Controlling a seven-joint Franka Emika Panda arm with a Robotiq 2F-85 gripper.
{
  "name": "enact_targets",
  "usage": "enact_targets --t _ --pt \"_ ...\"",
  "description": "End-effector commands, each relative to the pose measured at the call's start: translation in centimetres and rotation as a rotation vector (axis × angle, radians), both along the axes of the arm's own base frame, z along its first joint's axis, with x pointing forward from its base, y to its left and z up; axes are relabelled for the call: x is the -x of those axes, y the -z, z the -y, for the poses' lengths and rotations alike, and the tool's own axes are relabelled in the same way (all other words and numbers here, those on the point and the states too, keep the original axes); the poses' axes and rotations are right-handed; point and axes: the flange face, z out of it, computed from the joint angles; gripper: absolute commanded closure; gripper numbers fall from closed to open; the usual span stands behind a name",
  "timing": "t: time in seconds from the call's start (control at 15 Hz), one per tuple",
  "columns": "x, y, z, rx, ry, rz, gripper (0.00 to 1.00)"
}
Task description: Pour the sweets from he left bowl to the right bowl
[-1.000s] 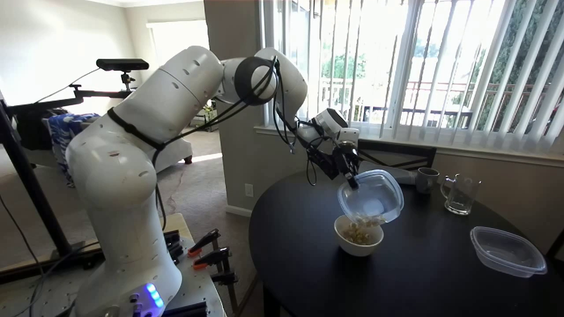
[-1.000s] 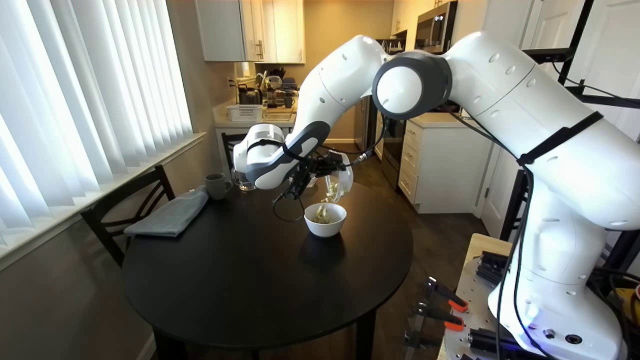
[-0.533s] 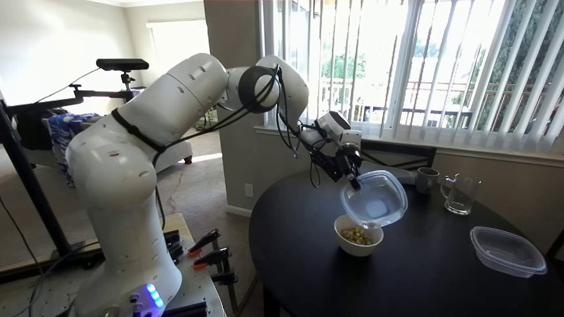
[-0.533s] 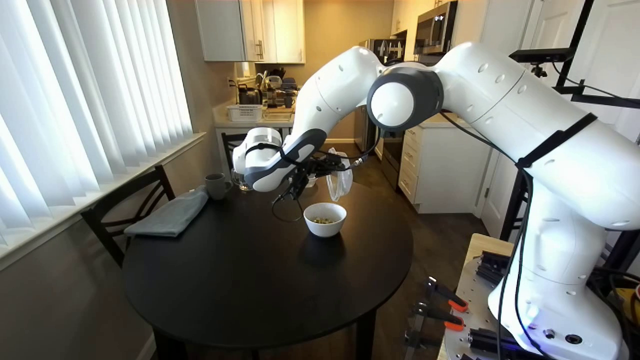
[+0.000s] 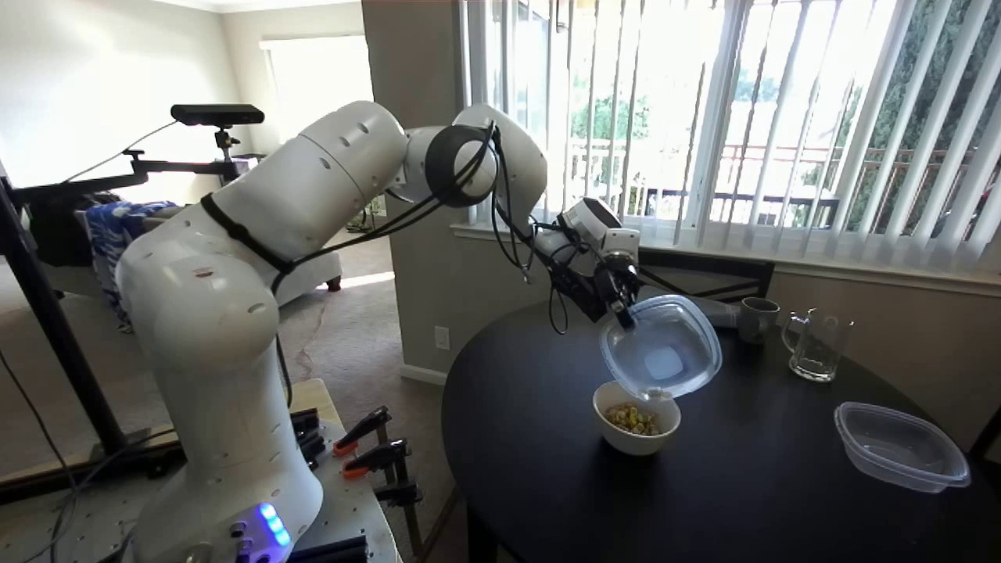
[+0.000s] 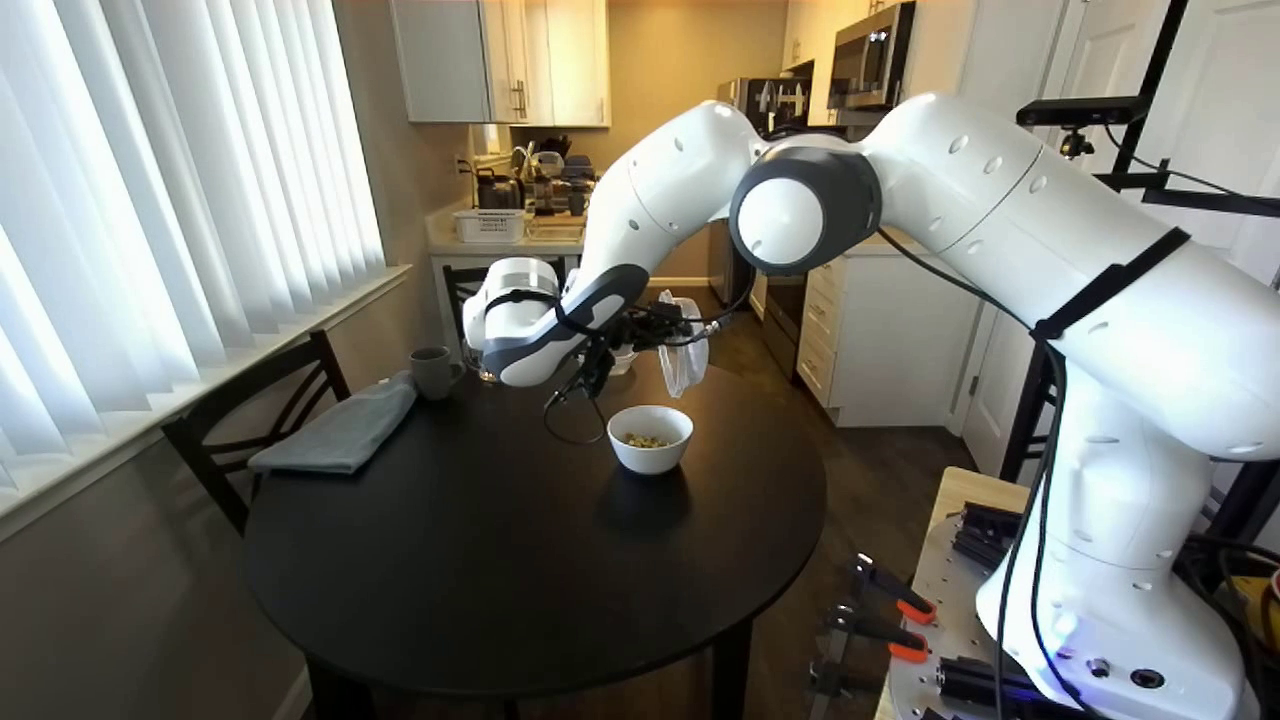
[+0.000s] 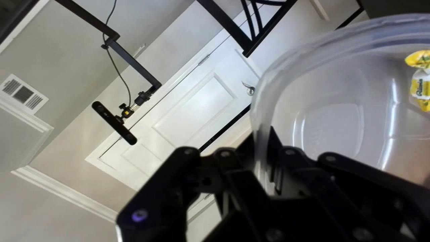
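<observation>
A heap of the sweets (image 5: 632,420) lies in the opaque white right bowl (image 5: 637,446), which stands upright on the round dark worktop (image 5: 539,485). In the wrist view, yellow-and-white wrapped sweets also show inside the left bowl (image 7: 339,97); dark script runs along one wrapper, turned sideways and too blurred to read with certainty. The left bowl (image 6: 684,352), translucent and faintly bluish, is tipped far over just above the right bowl, with a gap between them in an exterior view. Its base carries faint raised marks that cannot be made out. The end effector (image 7: 261,146) grips this bowl's rim, closed down to the thin wall between its tips. Farther out on the worktop are a flat clear container (image 5: 901,447), a glass mug (image 5: 819,348) and, in both exterior views, a grey mug (image 6: 432,373). A folded cloth (image 6: 345,435) lies near the grey mug. On the kitchen counter (image 6: 560,246), a white basket (image 6: 489,227) bears lines of dark print, too tiny to read. In the wrist view a black camera (image 7: 114,122) shows a small pale mark, likewise illegible.
</observation>
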Motion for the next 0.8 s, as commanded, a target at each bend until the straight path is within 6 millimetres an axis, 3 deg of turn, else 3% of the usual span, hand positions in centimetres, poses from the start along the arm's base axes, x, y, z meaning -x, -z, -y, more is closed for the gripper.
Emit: enact_targets --t 0.0,0.73 --pt "0.4 0.2 -1.0 0.079 0.009 -0.09 0.96" --pt "0.0 0.3 -2.2 0.108 -0.031 -0.135 0.96"
